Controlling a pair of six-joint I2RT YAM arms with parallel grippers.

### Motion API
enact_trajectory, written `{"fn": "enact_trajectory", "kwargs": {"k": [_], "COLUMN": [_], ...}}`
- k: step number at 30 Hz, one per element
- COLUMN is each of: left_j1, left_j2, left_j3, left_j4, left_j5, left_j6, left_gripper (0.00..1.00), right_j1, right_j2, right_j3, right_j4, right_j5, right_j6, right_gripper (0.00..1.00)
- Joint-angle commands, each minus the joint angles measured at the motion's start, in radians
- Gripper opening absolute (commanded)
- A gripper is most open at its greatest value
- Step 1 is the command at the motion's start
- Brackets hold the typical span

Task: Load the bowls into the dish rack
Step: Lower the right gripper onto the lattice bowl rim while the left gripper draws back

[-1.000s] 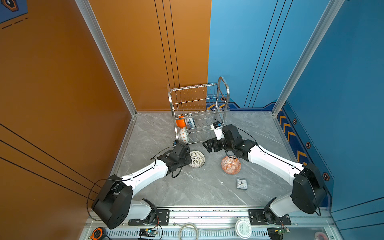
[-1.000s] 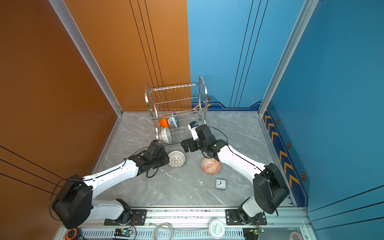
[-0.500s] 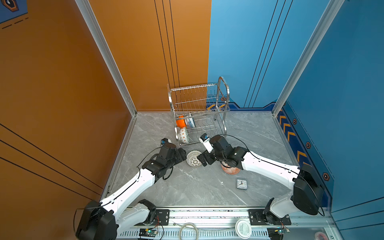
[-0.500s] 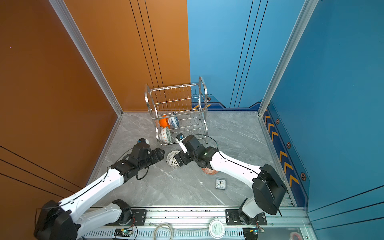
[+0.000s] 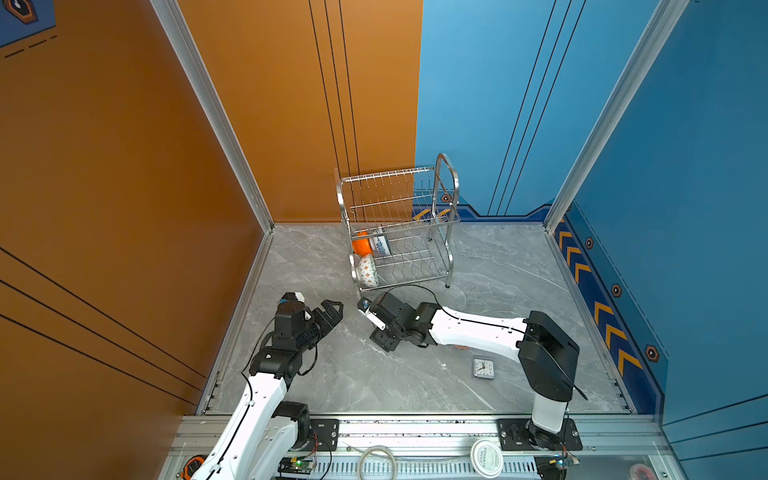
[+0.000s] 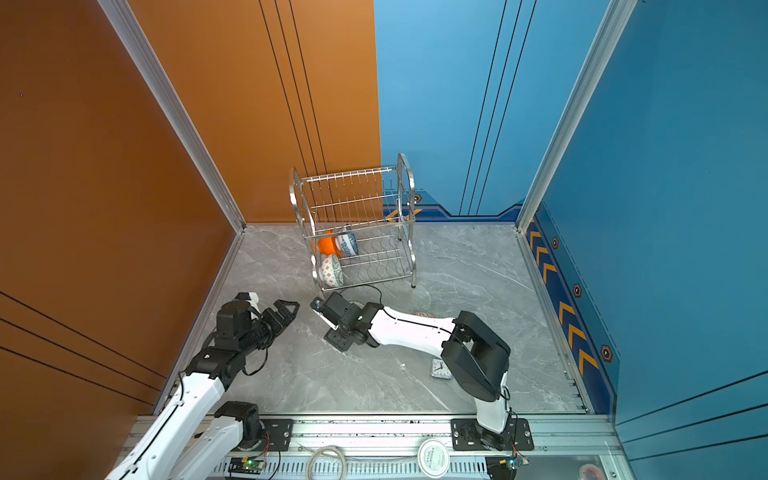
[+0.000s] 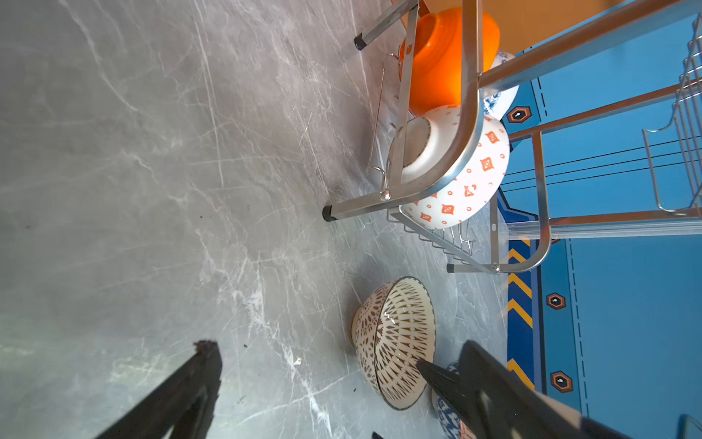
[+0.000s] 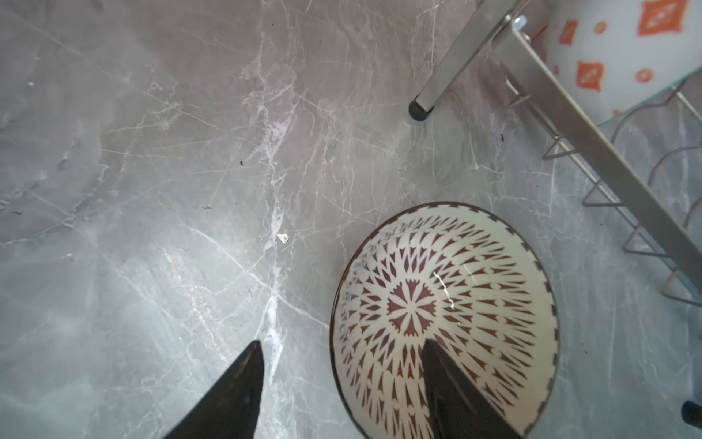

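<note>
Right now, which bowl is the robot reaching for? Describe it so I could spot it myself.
Find the steel rack at the back. On the floor just before it sits the lattice bowl, upright, its rim between the open fingers of the right gripper. Unlike the rack's orange bowl, blue-patterned bowl and orange-diamond bowl, it is cream with dark radiating spokes.

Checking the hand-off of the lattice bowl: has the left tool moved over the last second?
Yes. The left tool has pulled back leftward in both top views, away from the dish rack.
</note>
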Motion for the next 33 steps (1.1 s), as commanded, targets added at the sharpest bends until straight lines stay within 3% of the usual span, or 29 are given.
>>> {"fn": "enact_trajectory", "kwargs": {"k": [1,14,24,28,33], "left_j1": [0.026,0.082,0.091,0.09,0.088], "left_j2": [-0.021,-0.011,-0.009,-0.009,-0.01], "left_j3": [-0.013,-0.036,-0.037,-0.034,-0.021], "left_j4": [0.021,0.046,0.054,0.054,0.053], "left_j5": [0.074,0.124,0.126,0.127,0.14], "left_j6": [0.001,0.015,0.021,0.023,0.026], "left_gripper": [0.98,0.98,0.98,0.98,0.98], "right_j1": [-0.002,0.003,-0.003,-0.027,-0.123], "right_j2": [0.029,0.127,0.108,0.034,-0.158], "right_j3": [0.048,0.109,0.105,0.076,-0.036], "right_j4": [-0.072,-0.109,-0.114,-0.081,0.076], "right_j5": [0.04,0.03,0.035,-0.063,-0.275], "right_j6": [-0.013,-0.009,-0.015,0.002,0.085], "right_gripper": [0.57,0.29,0.0,0.0,0.0]}}
